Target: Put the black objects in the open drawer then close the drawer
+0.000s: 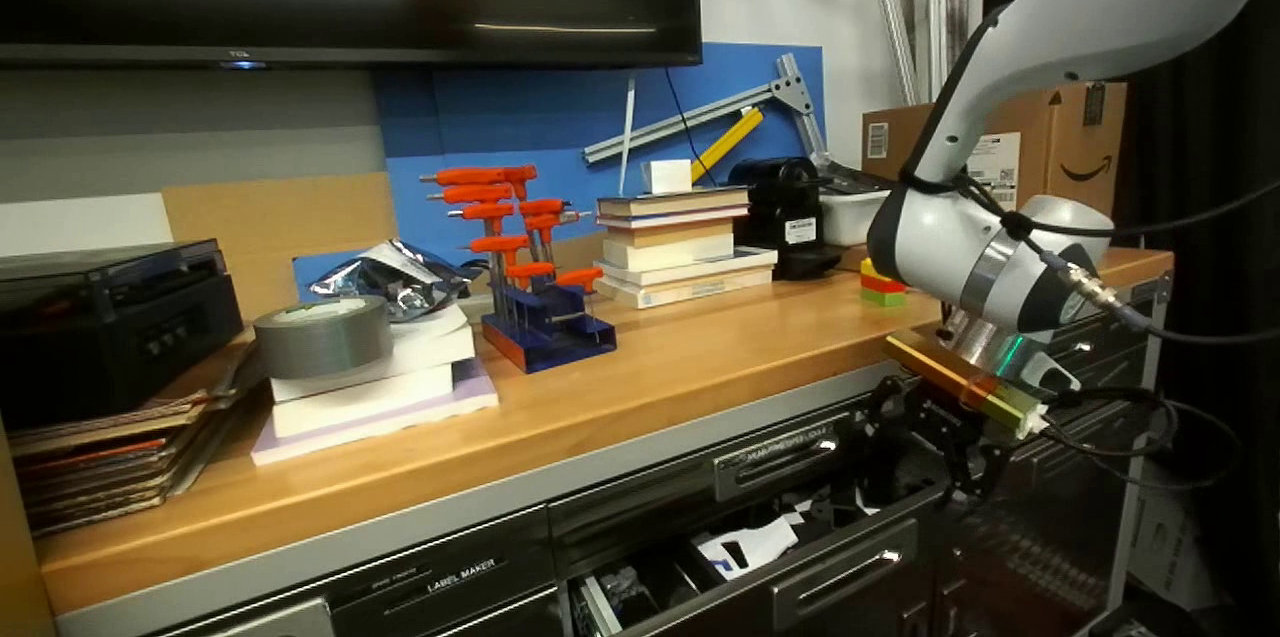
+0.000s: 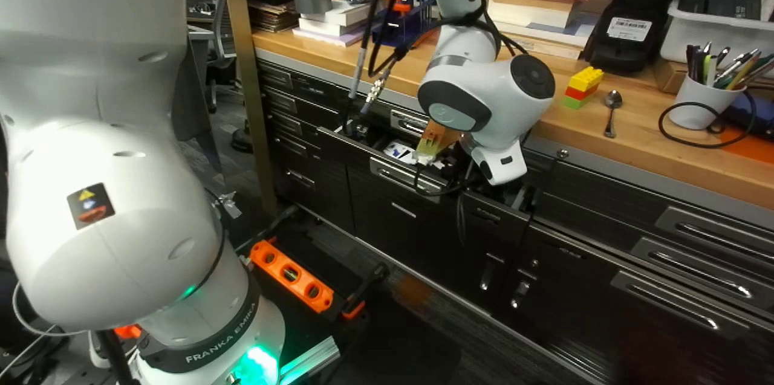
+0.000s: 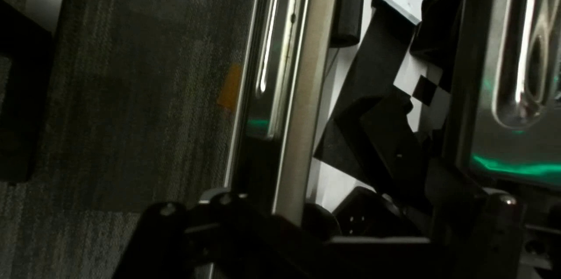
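Pieces (image 3: 394,147), irregular and matte black, lie right of centre in the wrist view, inside the wide dark-grey metal drawer (image 3: 307,95); the black 2-fingered gripper (image 3: 359,200), fingers spread apart at lower frame, should probably rise clear, then push the drawer's front squarely.

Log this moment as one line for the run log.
drawer: open; black objects: some visible in drawer; jaws: open, at drawer; closing: not yet done
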You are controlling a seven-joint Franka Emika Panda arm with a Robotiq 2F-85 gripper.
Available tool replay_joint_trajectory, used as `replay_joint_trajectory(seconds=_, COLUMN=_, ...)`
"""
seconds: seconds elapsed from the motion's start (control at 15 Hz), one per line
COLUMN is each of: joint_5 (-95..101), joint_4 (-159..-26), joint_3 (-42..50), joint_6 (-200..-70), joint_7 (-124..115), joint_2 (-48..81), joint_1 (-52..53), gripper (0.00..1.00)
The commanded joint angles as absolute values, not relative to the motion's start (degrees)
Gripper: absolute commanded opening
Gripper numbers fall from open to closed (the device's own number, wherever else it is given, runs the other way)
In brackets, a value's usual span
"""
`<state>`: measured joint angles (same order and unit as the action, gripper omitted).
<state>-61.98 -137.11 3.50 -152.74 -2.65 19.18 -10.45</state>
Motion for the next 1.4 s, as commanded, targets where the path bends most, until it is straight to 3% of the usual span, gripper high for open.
replay_joint_trajectory(seconds=0.0, joint_5=-65.41, joint_4=-147.06, joint_3=2.49, joint_6=-160.79, joint_7=-1.24, joint_2=7.44, joint_1=-8.23, gripper=1.0)
replay_joint_trajectory(seconds=0.4, joint_5=-33.65, joint_4=-155.78, joint_3=12.1, joint_6=-156.99, joint_7=-31.54, joint_2=8.45, joint_1=0.54, gripper=1.0)
replay_joint_trajectory(seconds=0.67, joint_5=-13.48, joint_4=-153.28, joint_3=18.52, joint_6=-145.28, joint_7=-48.68, joint_2=8.74, joint_1=6.34, gripper=1.0)
replay_joint_trajectory(seconds=1.33, joint_5=-3.99, joint_4=-134.67, joint_3=9.1, joint_6=-114.72, joint_7=-51.36, joint_2=15.63, joint_1=1.09, gripper=1.0)
